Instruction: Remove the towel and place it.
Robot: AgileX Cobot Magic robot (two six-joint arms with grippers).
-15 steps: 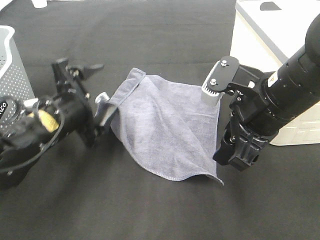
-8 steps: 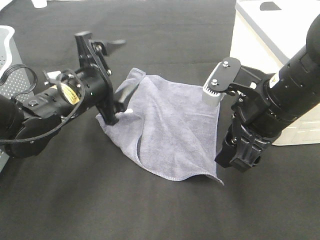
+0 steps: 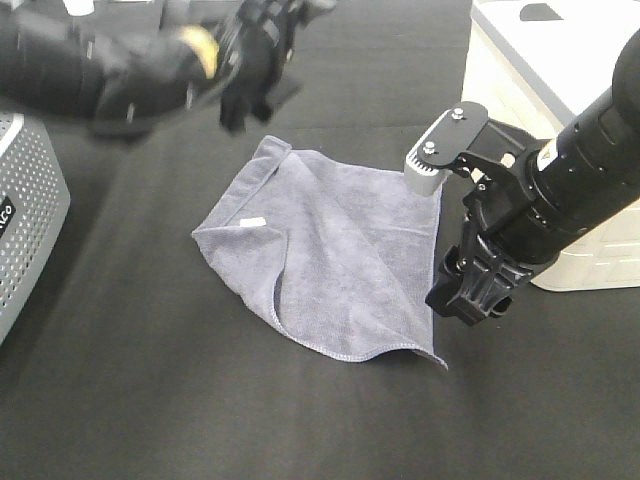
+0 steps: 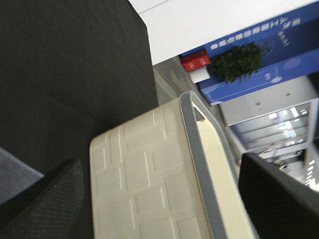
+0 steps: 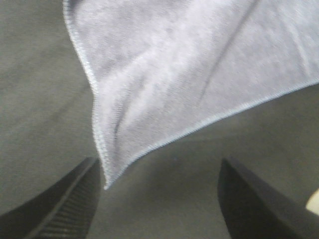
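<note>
The towel (image 3: 325, 250) lies spread on the black surface (image 3: 200, 400), near its middle, with one fold running across it from the far side toward the near corner. It is grey-purple, its hem is stitched, and a small white tag (image 3: 252, 221) shows close to its left corner. No hand touches it. The right hand (image 3: 470, 298) hangs low just beside the towel's right edge, close to the near corner; in the right wrist view its two dark fingers (image 5: 60, 199) stand wide apart, with only the towel's corner (image 5: 149, 89) and bare surface between them, so this hand is open and holds nothing. The left hand (image 3: 255, 70) is raised above the far side of the surface, well apart from the towel, and looks blurred in the exterior view. The left wrist view shows its fingers (image 4: 45, 199) spread, with nothing between them, so it is open too. Behind them is a cream-white bin with a grey rim (image 4: 149, 179); it stands at the right edge of the surface. A grey perforated basket (image 3: 25, 220) stands at the left edge.
</note>
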